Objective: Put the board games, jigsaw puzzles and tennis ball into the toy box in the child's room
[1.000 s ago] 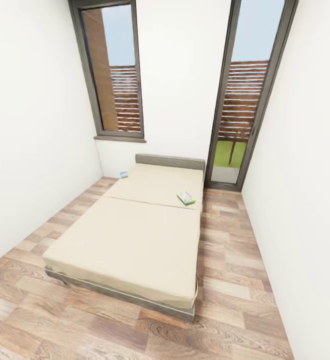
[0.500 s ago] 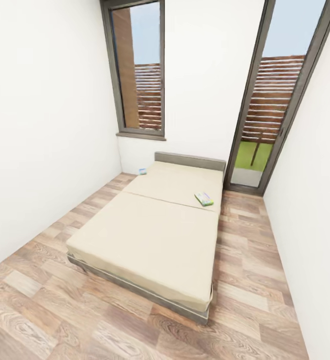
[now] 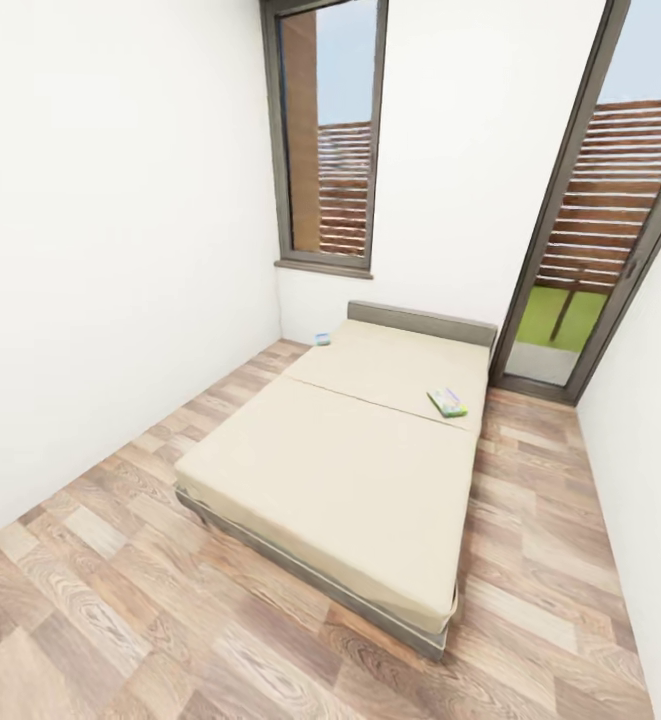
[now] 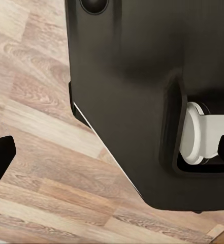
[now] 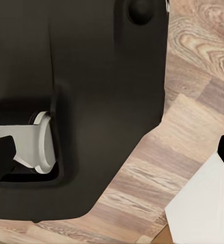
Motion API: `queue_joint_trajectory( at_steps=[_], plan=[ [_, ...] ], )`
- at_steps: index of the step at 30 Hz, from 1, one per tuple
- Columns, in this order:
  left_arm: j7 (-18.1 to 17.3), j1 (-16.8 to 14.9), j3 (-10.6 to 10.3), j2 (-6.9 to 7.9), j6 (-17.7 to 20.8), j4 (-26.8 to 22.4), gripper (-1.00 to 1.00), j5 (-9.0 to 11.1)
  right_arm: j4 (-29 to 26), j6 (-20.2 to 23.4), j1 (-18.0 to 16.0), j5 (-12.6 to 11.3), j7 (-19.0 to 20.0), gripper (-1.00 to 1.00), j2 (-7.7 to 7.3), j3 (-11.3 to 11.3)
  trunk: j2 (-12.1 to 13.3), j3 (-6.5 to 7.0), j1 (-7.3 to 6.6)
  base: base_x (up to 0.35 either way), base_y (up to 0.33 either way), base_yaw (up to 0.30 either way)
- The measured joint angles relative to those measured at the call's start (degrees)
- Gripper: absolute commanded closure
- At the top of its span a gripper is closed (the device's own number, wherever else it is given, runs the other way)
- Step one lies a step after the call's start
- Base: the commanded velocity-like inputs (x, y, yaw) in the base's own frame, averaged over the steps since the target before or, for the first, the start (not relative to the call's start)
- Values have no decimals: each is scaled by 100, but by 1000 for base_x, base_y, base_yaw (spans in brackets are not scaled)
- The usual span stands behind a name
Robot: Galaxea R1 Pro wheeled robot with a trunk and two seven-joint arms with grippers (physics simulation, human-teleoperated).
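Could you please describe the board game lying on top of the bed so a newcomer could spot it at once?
Find the bed; on its far mattress, near the edge facing the glass door, lies a thin flat board game. Its white-green-yellow lid marks it out on the cream.

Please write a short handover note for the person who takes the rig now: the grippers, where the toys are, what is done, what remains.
Left gripper: open, empty, hanging over the floor by the robot's base.
Right gripper: open, empty, likewise.
Green-white board game: flat on the bed, far mattress, near its right edge.
Blue board game: at the bed's far left corner; on the mattress or the floor, cannot tell.
Done: neither game picked up.
Left: drive closer, fetch both games, then carry them to the toy box.
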Motion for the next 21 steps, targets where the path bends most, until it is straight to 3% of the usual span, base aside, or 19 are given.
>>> queue_joint_trajectory(
  at_steps=[21],
  plan=[
    [0, 0, 0, 0, 0, 0, -100, -2, 0, 0, 0, 0, 0, -100, 7, 1, 0, -77, 0, 0, 0, 264]
  ],
)
